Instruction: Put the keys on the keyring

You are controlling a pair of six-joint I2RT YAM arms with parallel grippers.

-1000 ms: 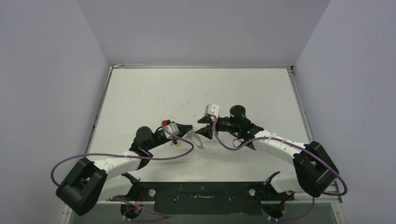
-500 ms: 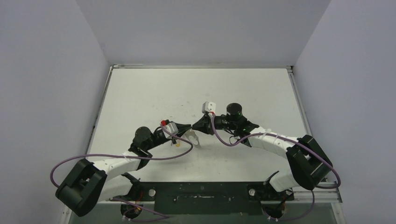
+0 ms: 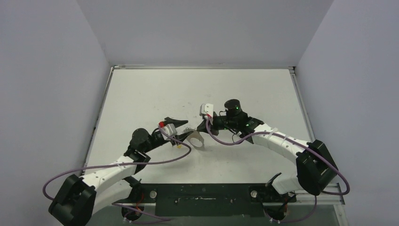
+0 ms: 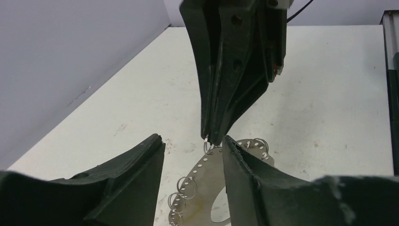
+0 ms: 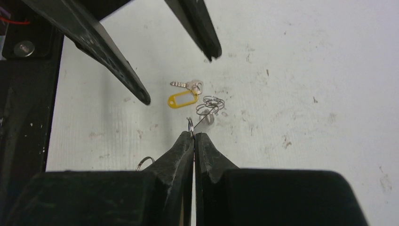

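Observation:
The keyring [image 4: 207,188] is a curved silvery band with a row of holes and small rings along its edge. In the left wrist view it lies between my left gripper's [image 4: 193,141] open fingers without being pinched. My right gripper [image 4: 212,137] comes down from above, shut on one small ring at the band's upper end. The right wrist view shows its fingertips [image 5: 194,134] closed on that ring [image 5: 190,125]. A small silvery key with a yellow tag [image 5: 183,98] lies on the table beyond them. From above, the two grippers [image 3: 184,127] [image 3: 201,131] meet over the keyring [image 3: 195,139].
A small cluster of loose rings [image 5: 210,105] lies on the white table [image 3: 244,89] just right of the yellow-tagged key. Purple cables loop from both arms [image 3: 155,160] [image 3: 226,141]. The walls stand close on the left, right and far sides.
My right gripper has shut on the keyring's small ring. My left gripper has opened and let go of the keyring.

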